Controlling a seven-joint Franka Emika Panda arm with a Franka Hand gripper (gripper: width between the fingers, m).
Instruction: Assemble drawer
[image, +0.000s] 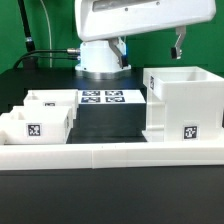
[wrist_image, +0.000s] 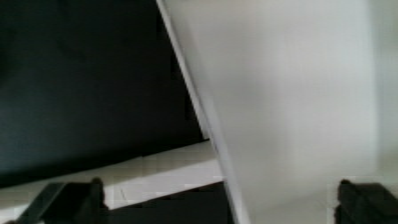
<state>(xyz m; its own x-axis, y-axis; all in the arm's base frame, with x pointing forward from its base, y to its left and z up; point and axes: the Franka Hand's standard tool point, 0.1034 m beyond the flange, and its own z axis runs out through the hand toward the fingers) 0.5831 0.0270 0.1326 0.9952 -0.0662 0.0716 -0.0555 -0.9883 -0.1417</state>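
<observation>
Gripper (image: 178, 48), fingers (wrist_image: 71, 200) spread wide, hangs at upper right of the exterior view above the casing (image: 182, 98); descending off-centre, a fingertip could strike its wall and shove it.

the casing (image: 180, 100) looks like smooth white plastic with a soft, low sheen; in the wrist view it reads as one plain, even white face. the back tray (image: 52, 106) and front tray (image: 28, 126) share that smooth white plastic. their tags (image: 33, 129) look like flat printed stickers. the counter (image: 110, 125) is black and matt. the marker board (image: 101, 97) is thin, flat, matt white. the border (image: 110, 158) is smooth white too. the arm (image: 130, 20) has a glossier white shell; the hand (wrist_image: 217, 203) has dark, matt fingertips (wrist_image: 71, 200).
</observation>
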